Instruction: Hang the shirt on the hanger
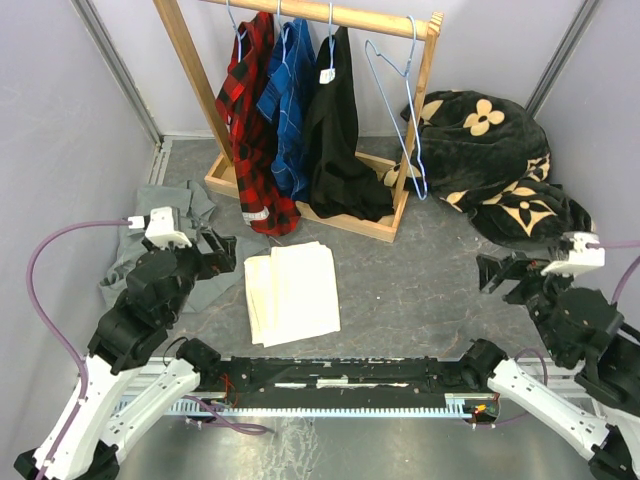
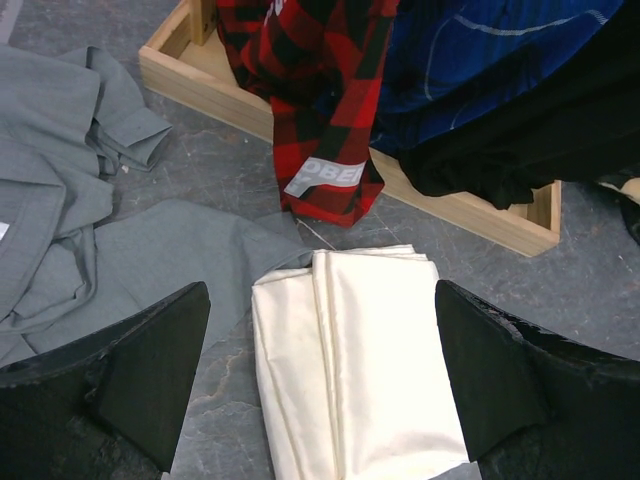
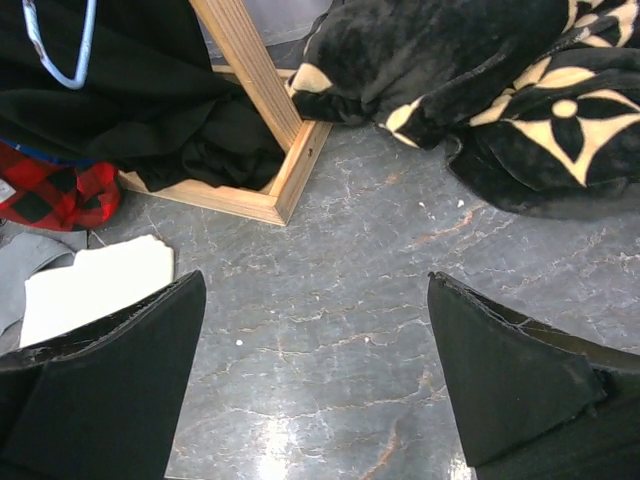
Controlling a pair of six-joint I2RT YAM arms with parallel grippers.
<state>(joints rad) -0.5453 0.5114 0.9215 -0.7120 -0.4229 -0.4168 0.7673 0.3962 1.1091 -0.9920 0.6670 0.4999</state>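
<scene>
The black shirt [image 1: 335, 140] hangs on the wooden rack from a light-blue hanger, a small white label at its collar. It also shows in the left wrist view [image 2: 520, 150] and the right wrist view [image 3: 150, 100]. An empty light-blue wire hanger [image 1: 412, 50] hangs at the rack's right end; its lower corner shows in the right wrist view [image 3: 86, 45]. My left gripper [image 1: 222, 250] is open and empty above a folded cream cloth [image 2: 355, 360]. My right gripper [image 1: 497, 272] is open and empty over bare table [image 3: 315, 370].
The wooden rack [image 1: 300, 205] also holds a red plaid shirt [image 1: 255, 120] and a blue shirt [image 1: 290, 100]. A grey shirt [image 1: 160, 215] lies crumpled at the left. A black blanket with cream flowers [image 1: 490, 160] lies at the back right. Grey walls stand on both sides.
</scene>
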